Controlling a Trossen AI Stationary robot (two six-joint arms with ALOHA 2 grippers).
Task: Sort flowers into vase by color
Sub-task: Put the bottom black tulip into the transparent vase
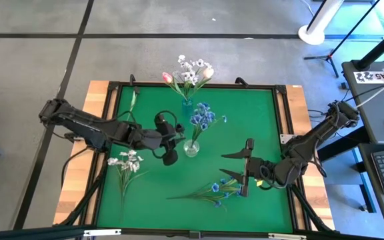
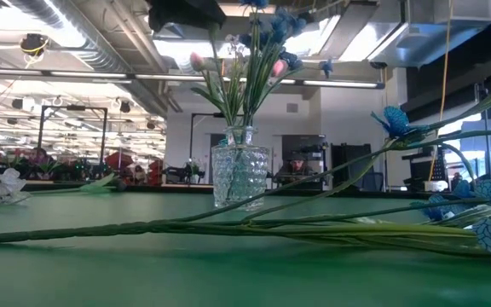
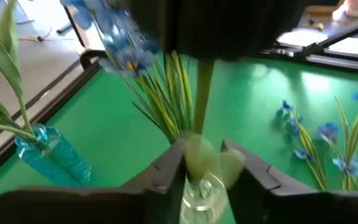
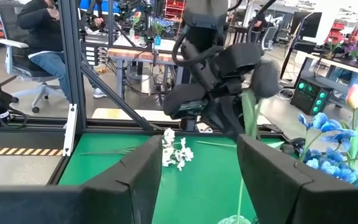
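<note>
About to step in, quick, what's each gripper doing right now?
Left gripper: over the clear vase, fingers around the blue flower stem; grip cannot be told.
Right gripper: open, empty.

Counting it up on the green counter [image 1: 259, 113]: two vases, one clear glass vase [image 1: 191, 148] and one blue vase [image 1: 187, 107]. Blue sprays, two groups: one standing in the clear vase [image 1: 204, 117], one lying flat on the counter [image 1: 222, 189]. White blossoms, two clusters: one in the blue vase [image 1: 191, 69], one lying on the counter [image 1: 127, 161]. Pink tulip buds, two: one [image 1: 168, 77] and another [image 1: 207, 72], both in the blue vase.
</note>
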